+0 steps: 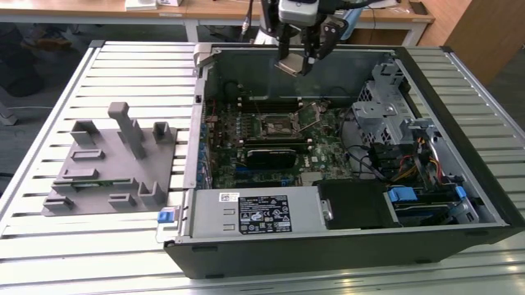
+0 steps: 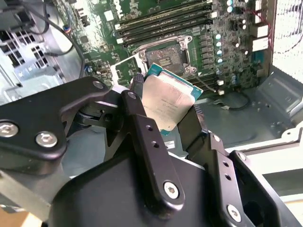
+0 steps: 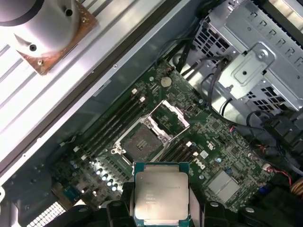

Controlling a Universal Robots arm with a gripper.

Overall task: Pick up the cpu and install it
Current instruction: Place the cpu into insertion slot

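Exterior view. Slatted silver metal surface (image 1: 123,67) carrying an open black desktop computer case (image 1: 328,255). A grey moulded plastic fixture (image 1: 107,166) lies on the surface at 9 o'clock of the case. The black two-fingered claw (image 1: 297,61) hangs at 12 o'clock of the case, over its far wall. It is clamped on the cpu (image 1: 291,65), a small flat square chip with a silver metal top, held tilted and clear of the green motherboard (image 1: 328,147). The square silver-framed processor socket (image 1: 275,126) sits at 6 o'clock of the claw, well apart from the chip.

Second wrist view. The cpu (image 2: 166,101), thin green rim showing, is pinched edge to edge between two black fingers (image 2: 142,118) of the claw (image 2: 166,94). The socket (image 2: 163,56) lies beyond it, beside long dark memory slots (image 2: 165,21).

First wrist view. The cpu (image 3: 162,196) is gripped in the claw (image 3: 162,201), metal top towards the camera. The socket (image 3: 142,142) is uncovered, its hinged metal plate (image 3: 168,118) raised. A silver perforated drive cage (image 3: 255,71) stands beside the board.
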